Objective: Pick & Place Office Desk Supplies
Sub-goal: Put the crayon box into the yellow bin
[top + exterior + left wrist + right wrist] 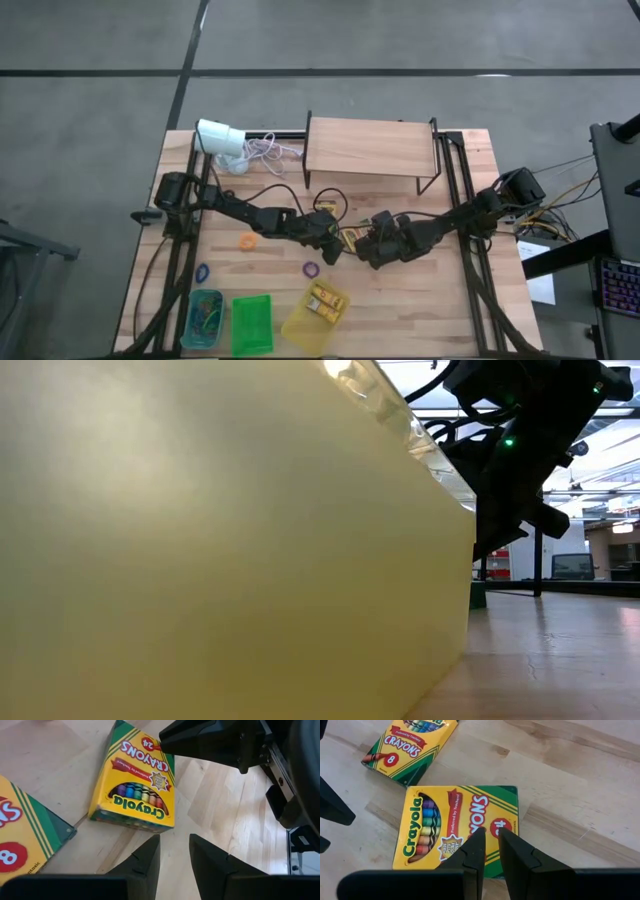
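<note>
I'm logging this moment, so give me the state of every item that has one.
24-count crayon box: lying flat on table, face up, not held.
8-count crayon box: flat on table.
Yellow bin: holds crayon boxes.
Green bin: looks empty.
Left gripper: slightly parted, empty.
Right gripper: nearly closed, empty.

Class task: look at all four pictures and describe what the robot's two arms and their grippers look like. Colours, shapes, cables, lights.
Both arms are black and jointed, made of chunky segments, with black cables looping along them. The left gripper and right gripper each have two flat, dark, wedge-shaped fingers tapering to blunt tips. In the low view, small green lights glow on one arm's housing.
</note>
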You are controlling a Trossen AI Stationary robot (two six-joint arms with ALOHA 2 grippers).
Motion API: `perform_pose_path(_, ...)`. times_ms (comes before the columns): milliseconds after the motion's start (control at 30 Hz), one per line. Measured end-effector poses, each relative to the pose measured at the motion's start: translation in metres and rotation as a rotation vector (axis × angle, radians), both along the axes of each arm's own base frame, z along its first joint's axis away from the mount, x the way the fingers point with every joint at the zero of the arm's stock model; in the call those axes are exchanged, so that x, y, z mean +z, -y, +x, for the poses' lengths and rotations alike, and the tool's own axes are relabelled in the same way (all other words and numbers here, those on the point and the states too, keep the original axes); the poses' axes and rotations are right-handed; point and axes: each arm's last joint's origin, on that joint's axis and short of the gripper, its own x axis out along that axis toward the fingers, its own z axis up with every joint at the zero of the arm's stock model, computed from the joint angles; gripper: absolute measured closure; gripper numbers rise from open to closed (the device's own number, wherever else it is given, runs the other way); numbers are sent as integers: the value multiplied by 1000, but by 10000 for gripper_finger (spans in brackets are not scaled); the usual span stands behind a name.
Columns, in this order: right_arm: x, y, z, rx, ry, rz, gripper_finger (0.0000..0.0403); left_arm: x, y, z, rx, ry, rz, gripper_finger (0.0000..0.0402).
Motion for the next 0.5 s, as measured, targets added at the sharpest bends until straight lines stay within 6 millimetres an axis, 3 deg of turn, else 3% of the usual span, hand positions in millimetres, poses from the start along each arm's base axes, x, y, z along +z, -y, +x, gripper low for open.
perform_pose_path(333, 0, 0, 0, 0, 0, -1, 351, -1, -2, -1, 5, -16, 3, 292)
perform_pose_path(500, 0, 0, 0, -1, -1, -1, 351, -2, -3, -1, 6, -25, 4, 257)
